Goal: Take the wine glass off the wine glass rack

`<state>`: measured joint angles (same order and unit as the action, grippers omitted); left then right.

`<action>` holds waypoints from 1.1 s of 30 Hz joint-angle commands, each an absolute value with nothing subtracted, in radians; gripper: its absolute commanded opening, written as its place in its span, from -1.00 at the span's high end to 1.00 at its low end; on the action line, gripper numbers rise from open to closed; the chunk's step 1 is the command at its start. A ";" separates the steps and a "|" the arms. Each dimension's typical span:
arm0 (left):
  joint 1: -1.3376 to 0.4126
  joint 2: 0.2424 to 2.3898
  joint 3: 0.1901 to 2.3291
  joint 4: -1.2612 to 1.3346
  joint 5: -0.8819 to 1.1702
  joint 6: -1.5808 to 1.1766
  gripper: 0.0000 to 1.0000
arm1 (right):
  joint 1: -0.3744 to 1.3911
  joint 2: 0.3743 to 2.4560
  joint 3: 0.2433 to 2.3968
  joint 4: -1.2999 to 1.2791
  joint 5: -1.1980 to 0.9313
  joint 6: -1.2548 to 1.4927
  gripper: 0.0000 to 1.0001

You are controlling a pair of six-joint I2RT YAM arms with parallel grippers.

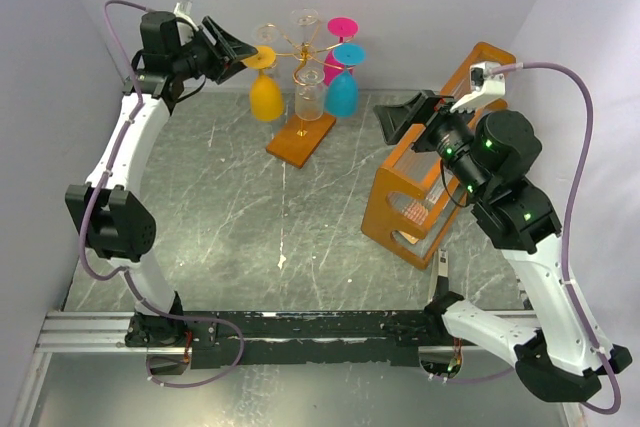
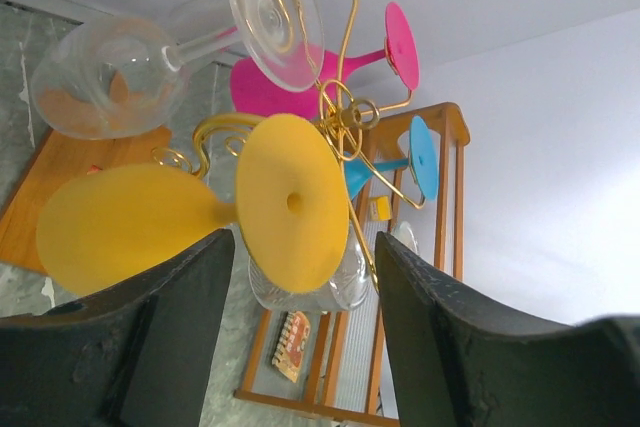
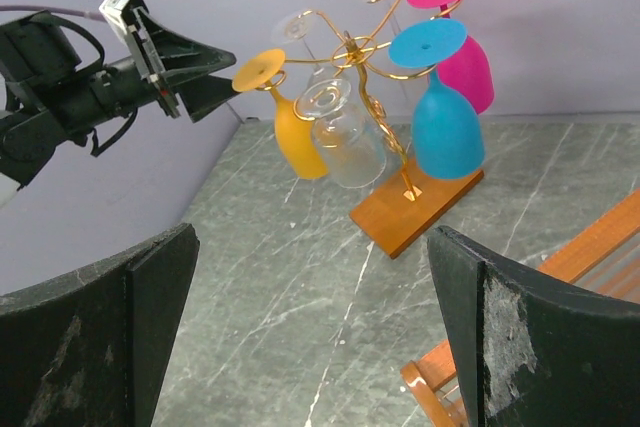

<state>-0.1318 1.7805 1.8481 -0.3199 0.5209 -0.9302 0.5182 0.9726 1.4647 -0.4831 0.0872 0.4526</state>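
The wine glass rack [image 1: 301, 137] is a gold wire stand on a flat orange base at the back middle. Upside down on its arms hang a yellow glass [image 1: 265, 95], a clear glass [image 1: 311, 99], a blue glass [image 1: 342, 93], a pink glass [image 1: 340, 27] and two more clear ones [image 1: 304, 17]. My left gripper [image 1: 238, 50] is open and empty, level with the yellow glass's foot and just left of it. In the left wrist view that foot [image 2: 292, 203] sits just ahead between the open fingers [image 2: 150, 337]. My right gripper [image 1: 400, 117] is open and empty, well right of the rack [image 3: 420, 209].
A big orange frame with clear panels [image 1: 430, 177] stands on the right, under my right arm. The purple walls close in at the back and the left, right behind my left gripper. The grey marble table [image 1: 230, 207] lies in front of the rack.
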 commanded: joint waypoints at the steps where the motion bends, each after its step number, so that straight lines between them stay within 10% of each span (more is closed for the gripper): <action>1: -0.132 1.830 1.921 -0.323 0.516 -0.939 -0.35 | 0.514 0.952 1.454 -0.469 0.105 0.457 -1.00; 33: -0.164 1.816 1.931 -0.359 0.432 -0.959 0.77 | 0.513 0.920 1.448 -0.492 0.143 0.460 -1.00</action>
<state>-0.1589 1.8439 1.9106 -0.3401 0.4500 -0.9493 0.5179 0.9375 1.4448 -0.4919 0.1268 0.4599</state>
